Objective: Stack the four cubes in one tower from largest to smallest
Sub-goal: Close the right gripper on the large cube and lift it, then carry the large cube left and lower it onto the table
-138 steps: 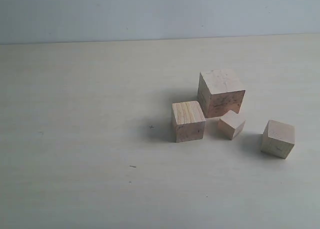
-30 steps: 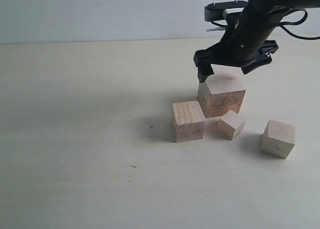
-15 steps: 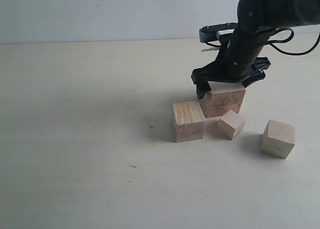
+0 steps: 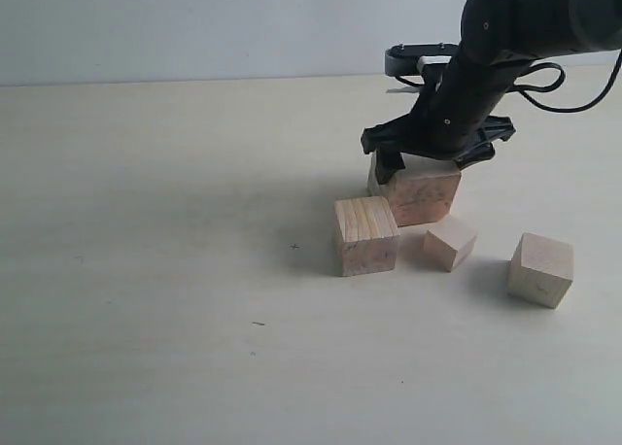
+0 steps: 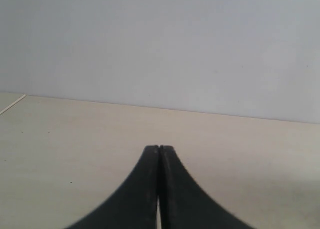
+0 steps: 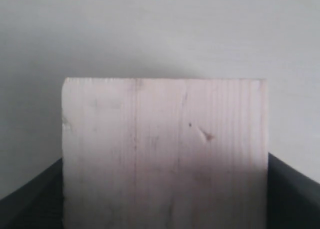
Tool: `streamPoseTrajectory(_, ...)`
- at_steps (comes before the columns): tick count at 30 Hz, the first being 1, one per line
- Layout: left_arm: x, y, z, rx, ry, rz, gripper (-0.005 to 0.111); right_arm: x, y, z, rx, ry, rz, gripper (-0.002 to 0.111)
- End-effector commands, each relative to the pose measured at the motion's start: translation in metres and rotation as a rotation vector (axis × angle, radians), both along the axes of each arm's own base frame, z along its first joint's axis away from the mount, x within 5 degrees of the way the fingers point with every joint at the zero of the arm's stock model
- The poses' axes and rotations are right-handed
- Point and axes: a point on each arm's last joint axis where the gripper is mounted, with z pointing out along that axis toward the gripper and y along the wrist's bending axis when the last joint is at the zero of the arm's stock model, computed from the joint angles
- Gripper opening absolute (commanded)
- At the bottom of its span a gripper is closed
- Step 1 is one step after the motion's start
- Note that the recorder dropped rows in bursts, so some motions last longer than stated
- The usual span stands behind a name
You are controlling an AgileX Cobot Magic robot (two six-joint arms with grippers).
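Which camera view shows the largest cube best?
The exterior view: it shows two sides of the largest cube, with the right gripper around its top. The right wrist view shows only one face, close up, between the fingers. The left wrist view does not show it.

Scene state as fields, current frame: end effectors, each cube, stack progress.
right end effector: shut on largest cube, gripping opposite sides
left end effector: shut, empty
second-largest cube: on table, front-left of largest
smallest cube: on table, front-right of largest
third cube: on table, apart at right
stacked: none yet
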Motion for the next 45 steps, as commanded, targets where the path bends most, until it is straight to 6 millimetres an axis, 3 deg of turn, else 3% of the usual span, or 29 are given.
streamPoseTrajectory(1,0.000,0.000,-0.001,-0.006,-0.004,-0.007,0.000,-0.002,0.015,0.003,0.025,-0.010,0.022,0.016)
streamPoseTrajectory(15,0.000,0.000,-0.001,-0.008,-0.004,-0.007,0.000,-0.017,0.063,0.007,0.025,-0.028,0.145,0.016)
streamPoseTrajectory(19,0.000,0.000,-0.001,-0.008,-0.004,-0.007,0.000,-0.024,0.067,0.007,-0.031,0.003,0.202,0.016)
streamPoseTrajectory(28,0.000,0.000,-0.001,-0.007,-0.004,-0.007,0.000,-0.031,0.046,0.029,-0.126,0.034,0.184,0.016)
streamPoseTrajectory(34,0.000,0.000,-0.001,-0.007,-0.004,-0.007,0.000,-0.048,0.039,0.026,-0.130,0.052,0.183,0.016)
streamPoseTrajectory(41,0.000,0.000,-0.001,-0.007,-0.004,-0.007,0.000,-0.061,0.032,0.060,-0.074,-0.089,0.134,0.016)
streamPoseTrajectory(45,0.000,0.000,-0.001,-0.007,-0.004,-0.007,0.000,-0.079,0.026,0.077,-0.065,-0.120,0.132,0.016)
